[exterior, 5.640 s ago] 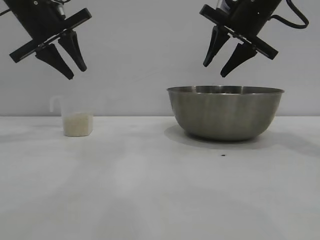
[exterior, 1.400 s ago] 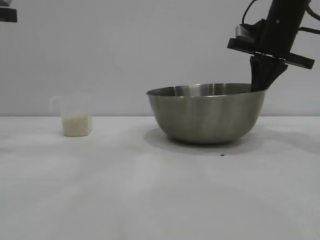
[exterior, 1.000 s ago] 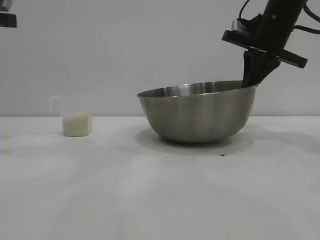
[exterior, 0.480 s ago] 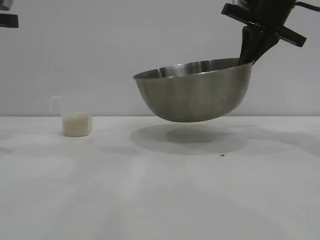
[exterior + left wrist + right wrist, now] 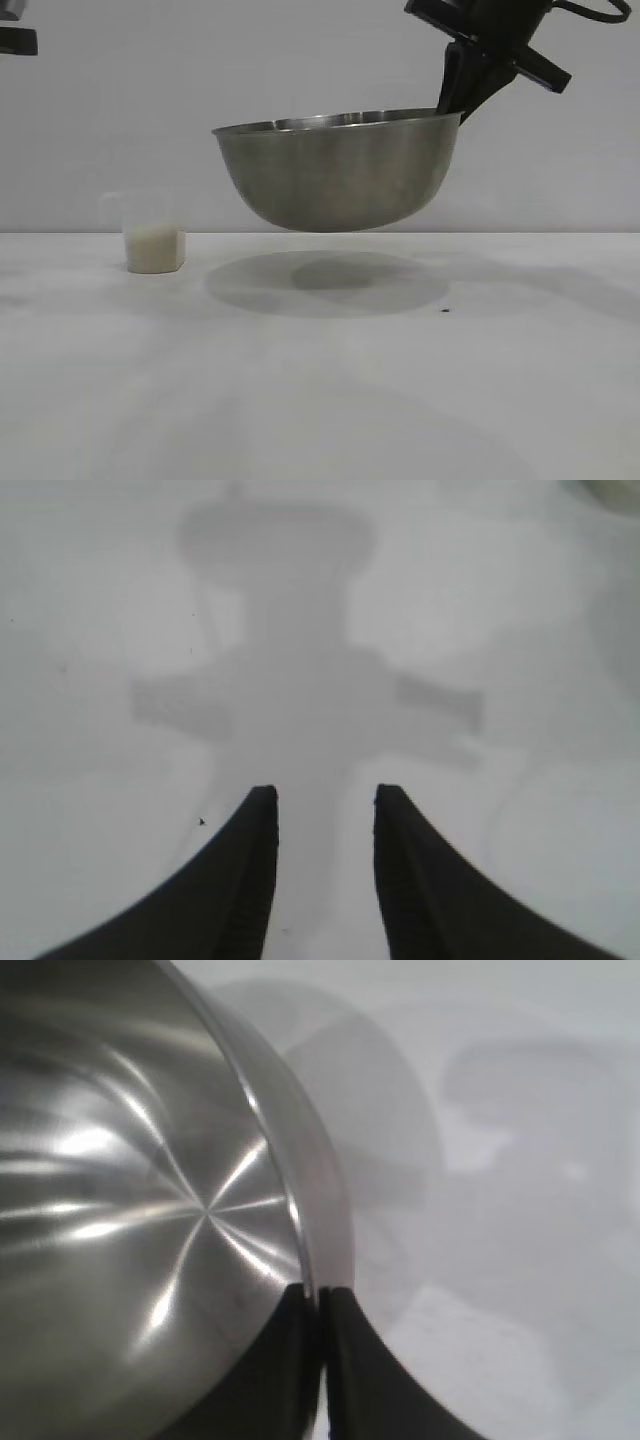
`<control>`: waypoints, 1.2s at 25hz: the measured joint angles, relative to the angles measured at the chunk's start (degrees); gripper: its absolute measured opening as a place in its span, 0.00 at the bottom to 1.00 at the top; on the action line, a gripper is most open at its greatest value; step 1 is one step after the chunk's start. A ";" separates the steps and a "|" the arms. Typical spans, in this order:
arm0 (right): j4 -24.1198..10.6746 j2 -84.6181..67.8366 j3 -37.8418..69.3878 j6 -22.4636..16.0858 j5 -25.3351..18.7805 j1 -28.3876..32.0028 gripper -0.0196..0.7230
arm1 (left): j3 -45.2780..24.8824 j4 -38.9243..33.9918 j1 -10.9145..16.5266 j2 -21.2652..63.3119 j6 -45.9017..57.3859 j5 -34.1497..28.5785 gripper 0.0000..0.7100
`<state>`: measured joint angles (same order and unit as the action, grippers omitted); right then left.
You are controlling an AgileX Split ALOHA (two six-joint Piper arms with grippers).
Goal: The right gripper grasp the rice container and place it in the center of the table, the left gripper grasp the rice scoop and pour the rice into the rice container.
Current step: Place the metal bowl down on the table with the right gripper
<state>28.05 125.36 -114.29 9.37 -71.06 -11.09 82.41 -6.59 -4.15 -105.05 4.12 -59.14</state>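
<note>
right end effector (image 5: 455, 100): upper right, clamped on the bowl's right rim, one finger inside the wall, one outside
bowl (image 5: 335, 175): steel, hanging clear of the surface (image 5: 320, 400), tilted with the gripped side higher, shadow right below it
left end effector (image 5: 322, 810): far left, high up, fingers parted, nothing between them, only bare surface beneath
scoop (image 5: 150, 232): clear cup standing upright on the surface, left of the bowl, well apart
rice (image 5: 154, 249): fills the scoop's lower part
</note>
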 joint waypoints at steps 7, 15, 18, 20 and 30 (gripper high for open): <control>0.00 1.66 0.10 -0.58 0.02 -0.03 0.03 | 0.00 1.20 0.00 0.00 0.00 0.00 0.35; 0.00 4.86 0.43 -0.68 0.11 -0.03 0.03 | 0.00 1.20 0.00 0.00 0.11 0.10 0.35; 0.35 5.42 0.43 -0.68 0.32 -0.03 0.03 | 0.00 1.20 0.00 0.00 0.11 0.12 0.35; 0.90 5.78 0.43 -0.57 0.45 -0.03 0.03 | 0.00 1.20 0.00 0.00 0.11 0.36 0.35; 1.36 6.58 0.43 -0.34 0.45 -0.03 0.03 | 0.00 1.20 0.00 0.00 0.11 0.83 0.35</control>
<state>29.41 131.94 -113.85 9.03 -70.61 -11.13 82.41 -5.39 -4.15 -105.05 4.23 -58.30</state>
